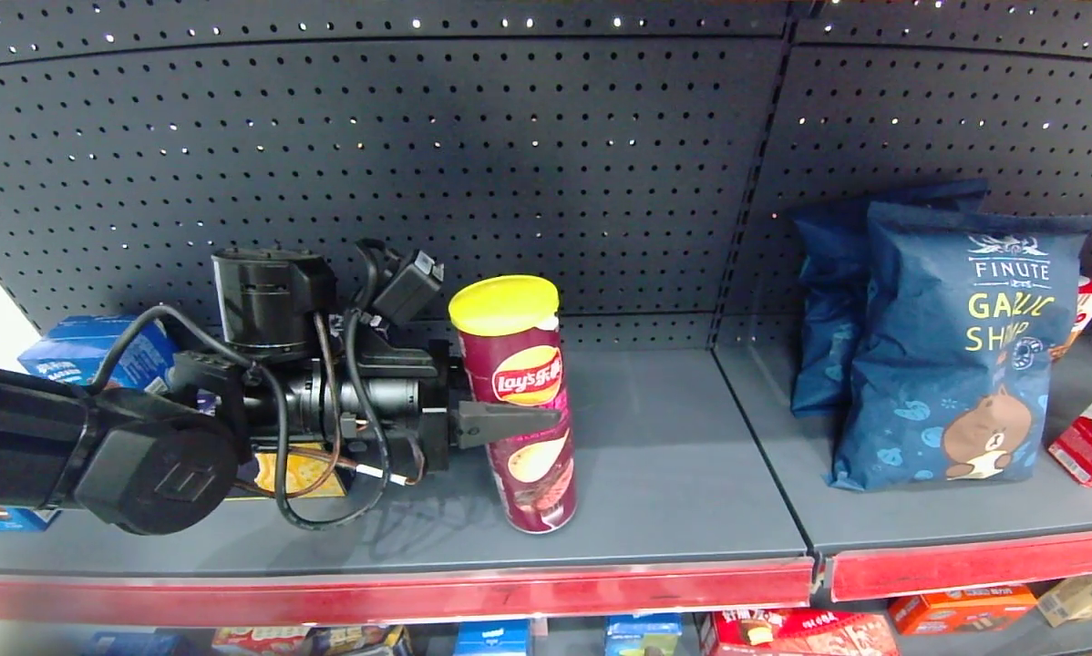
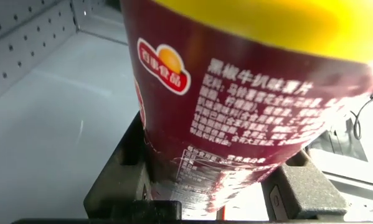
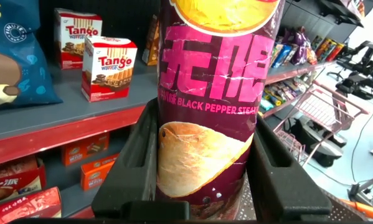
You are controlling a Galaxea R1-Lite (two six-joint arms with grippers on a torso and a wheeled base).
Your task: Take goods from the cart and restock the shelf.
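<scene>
1. Chip can (image 1: pixel 509 364), maroon with a yellow lid, stands just left of centre in the head view, its base on the grey shelf (image 1: pixel 674 474).
2. Left gripper (image 1: pixel 517 421) is at the can's mid-height, fingers closed snug on its sides.
3. Right gripper (image 3: pixel 205 186) clamps a second can (image 3: pixel 208 93) of the same kind between its fingers.
4. Blue snack bags (image 1: pixel 956 364) stand at the head view's right, well apart from the shelved can.
5. Pink cart (image 3: pixel 323 112) sits behind the second can.

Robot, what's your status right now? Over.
Left gripper shut on can, upright on shelf. Right gripper shut on second can. Bags apart, to right.
</scene>
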